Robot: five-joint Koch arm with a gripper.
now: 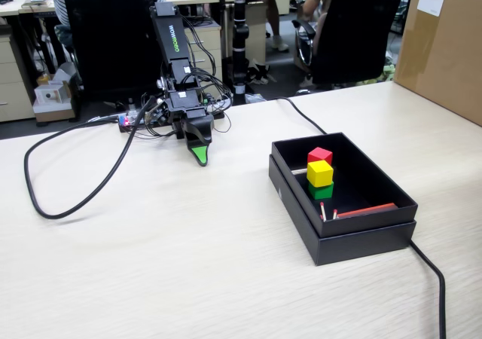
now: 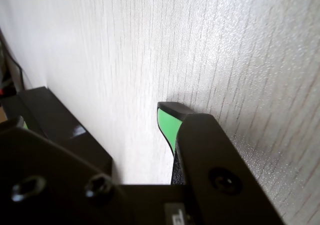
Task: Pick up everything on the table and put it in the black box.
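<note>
The black box (image 1: 376, 226) sits on the table (image 1: 188, 264) at the right of the fixed view. Inside it a red cube (image 1: 320, 155), a yellow cube (image 1: 320, 173) and a green cube (image 1: 321, 191) lie close together, the yellow one on top of the green one. No blue cube shows in either view. My gripper (image 1: 199, 155) points down at the table near the arm's base, left of the box and apart from it. In the wrist view my gripper (image 2: 95, 117) is open and empty: only bare table lies beside the green-padded finger (image 2: 167, 125).
Thin red-tipped sticks (image 1: 354, 212) lie at the box's front wall. Black cables loop over the table at the left (image 1: 45, 203) and run past the box at the right (image 1: 433, 271). A brown carton (image 1: 444, 45) stands at the back right. A black block (image 2: 65, 130) shows at the wrist view's left.
</note>
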